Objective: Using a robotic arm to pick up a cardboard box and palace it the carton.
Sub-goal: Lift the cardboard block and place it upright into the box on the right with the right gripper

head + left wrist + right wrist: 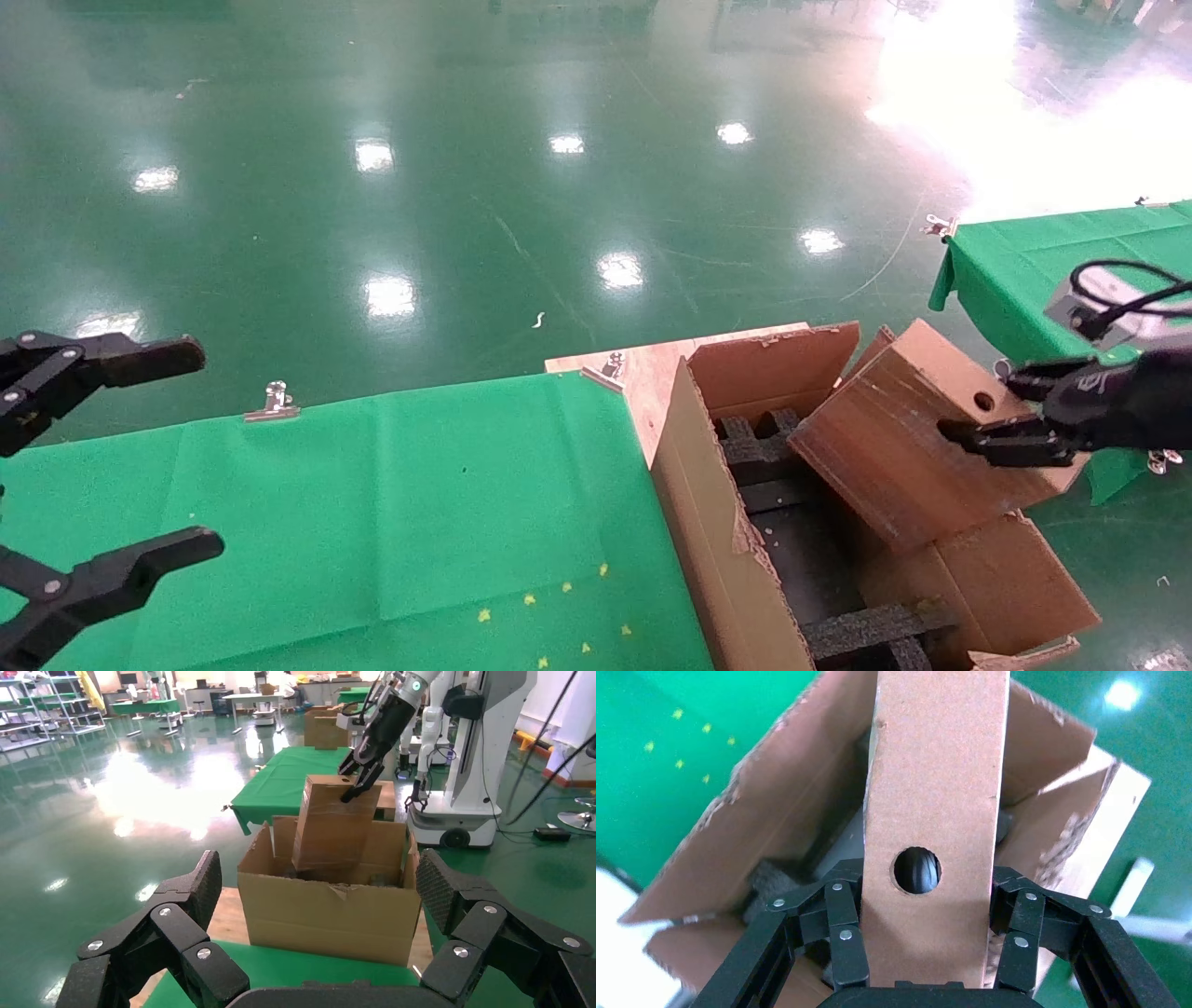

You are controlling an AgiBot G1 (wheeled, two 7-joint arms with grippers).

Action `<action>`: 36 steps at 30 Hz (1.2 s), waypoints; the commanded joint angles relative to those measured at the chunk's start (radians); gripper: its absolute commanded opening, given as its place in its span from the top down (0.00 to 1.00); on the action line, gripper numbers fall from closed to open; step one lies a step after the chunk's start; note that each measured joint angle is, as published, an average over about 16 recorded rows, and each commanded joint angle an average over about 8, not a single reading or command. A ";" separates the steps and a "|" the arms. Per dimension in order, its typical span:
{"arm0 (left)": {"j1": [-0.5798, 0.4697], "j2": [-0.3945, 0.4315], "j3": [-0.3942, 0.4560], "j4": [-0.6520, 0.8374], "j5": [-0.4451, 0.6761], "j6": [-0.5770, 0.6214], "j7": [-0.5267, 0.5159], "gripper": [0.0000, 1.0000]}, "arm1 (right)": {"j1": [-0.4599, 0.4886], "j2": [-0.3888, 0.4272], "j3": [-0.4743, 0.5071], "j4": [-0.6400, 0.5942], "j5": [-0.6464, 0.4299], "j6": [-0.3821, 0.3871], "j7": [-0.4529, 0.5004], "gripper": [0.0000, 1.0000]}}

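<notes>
1. Lower left of the head view: left gripper [140,457] hangs idle over the green-clothed table [372,503], fingers spread wide, nothing between them.
2. Lower right: the carton [708,522] stands flaps-up just beside that table, black foam inserts [871,629] showing inside.
3. Right of centre: the cardboard box [894,438] is tilted above the carton's opening, lower end dipping between the flaps.
4. Right edge: right gripper [1001,410] is clamped on the box's end with the round hole [917,870].
</notes>
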 commanded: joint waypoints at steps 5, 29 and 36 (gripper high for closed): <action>0.000 0.000 0.000 0.000 0.000 0.000 0.000 0.00 | -0.073 0.066 -0.027 0.107 0.040 0.156 0.194 1.00; 0.000 0.000 0.000 0.000 0.000 0.000 0.000 0.00 | -0.162 0.096 -0.099 0.258 -0.008 0.416 0.500 1.00; 0.000 0.000 0.000 0.000 0.000 0.000 0.000 0.00 | -0.197 0.090 -0.129 0.278 -0.039 0.491 0.570 1.00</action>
